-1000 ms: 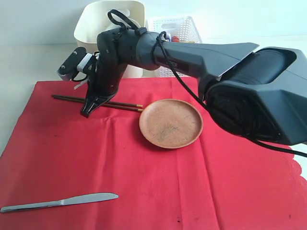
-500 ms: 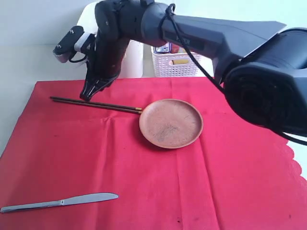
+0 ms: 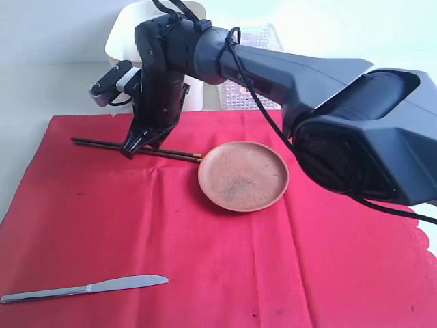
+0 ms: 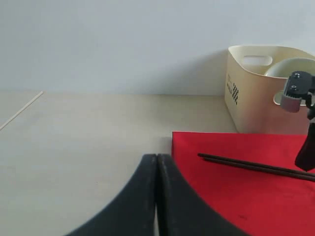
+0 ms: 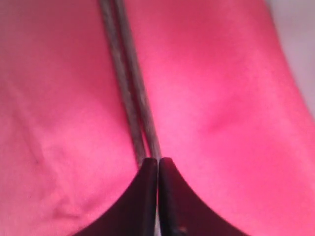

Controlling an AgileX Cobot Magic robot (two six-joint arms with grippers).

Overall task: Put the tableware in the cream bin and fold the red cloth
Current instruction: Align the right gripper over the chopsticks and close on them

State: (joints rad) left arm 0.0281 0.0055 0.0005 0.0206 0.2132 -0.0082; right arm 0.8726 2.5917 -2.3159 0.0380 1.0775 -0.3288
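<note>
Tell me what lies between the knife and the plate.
Nothing but bare red cloth lies between the knife and the plate; the exterior view shows this.

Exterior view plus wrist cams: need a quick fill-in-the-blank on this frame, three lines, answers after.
1. The chopsticks lie on the ____ cloth.
2. The right gripper is ____, with its tips down at the chopsticks.
3. The white bowl sits ____ the cream bin.
Missing words: red; shut; inside.
</note>
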